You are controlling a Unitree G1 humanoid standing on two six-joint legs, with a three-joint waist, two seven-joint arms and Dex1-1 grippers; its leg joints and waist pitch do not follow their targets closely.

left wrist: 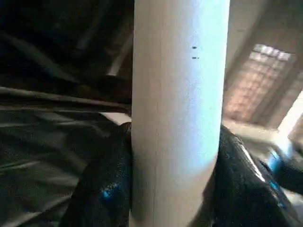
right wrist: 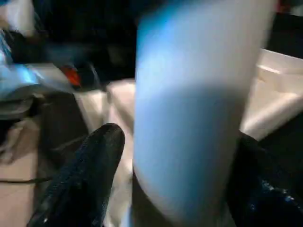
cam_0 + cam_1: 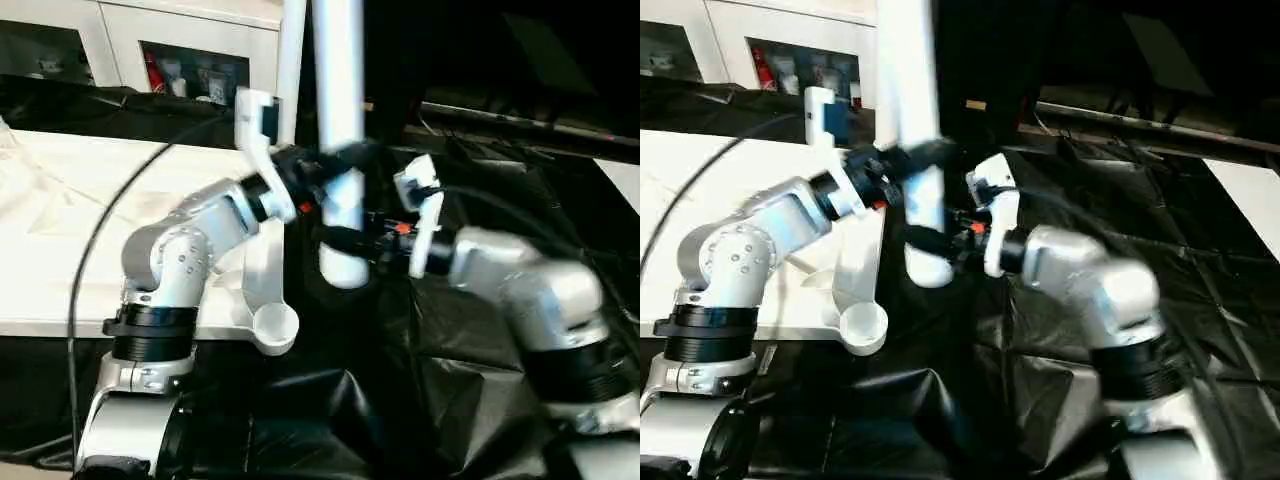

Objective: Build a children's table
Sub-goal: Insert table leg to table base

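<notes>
Silver forearms come up from the lower edge of the head view, the left arm (image 3: 170,260) at about 8 o'clock and the right arm (image 3: 530,290) at about 4 o'clock. Between them a white leg (image 3: 340,120) stands nearly upright at the centre, with its rounded lower end hanging free over the black sheet (image 3: 400,400).

At mid height, the left claw (image 3: 322,160) grips this leg; in its wrist view the black fingers (image 1: 106,184) press on both sides of the white tube. Lower down, the right claw (image 3: 345,238) is around the same leg. In its wrist view one finger (image 2: 85,179) stands a little apart from the tube (the picture is blurred), so I cannot tell if it grips or is loose.

At 9 o'clock the white tabletop (image 3: 60,230) lies flat, and its round corner socket (image 3: 275,328) is at about 7 o'clock from the leg's end, not touching it. A second thin white leg (image 3: 291,70) rises just beside the held one, toward 11 o'clock. At the far 10 o'clock stands a white cabinet (image 3: 190,50) with glass fronts.
</notes>
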